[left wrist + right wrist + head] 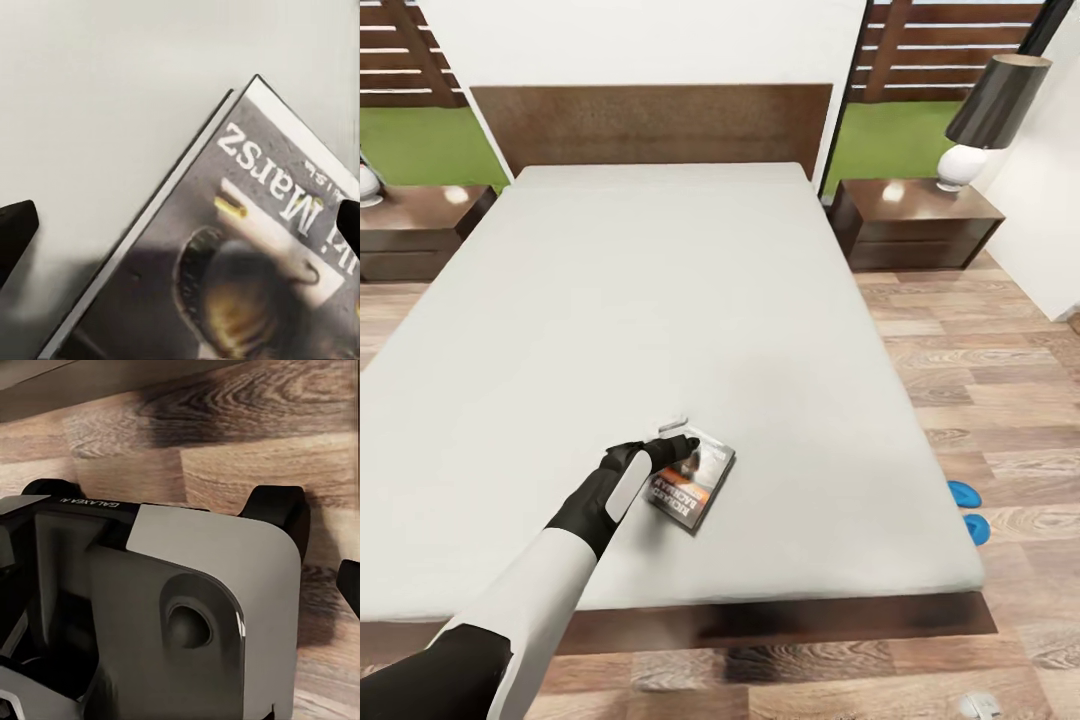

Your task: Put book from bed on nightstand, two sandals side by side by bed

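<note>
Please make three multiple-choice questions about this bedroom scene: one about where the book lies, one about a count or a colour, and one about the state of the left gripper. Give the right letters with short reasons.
1. Where does the book lie?
A. On the mattress near the foot of the bed
B. On the right nightstand
C. On the floor

2. How many blue sandals show on the floor beside the bed?
A. None
B. Two
C. Four

3. What is the state of the left gripper?
A. Shut on the book
B. Open, over the book
C. Holding a sandal

Answers:
1. A, the head view shows it on the grey mattress, toward the near edge.
2. B, two blue shapes lie together by the bed's right side.
3. B, in the left wrist view the fingertips stand wide apart with the book's cover between them.
</note>
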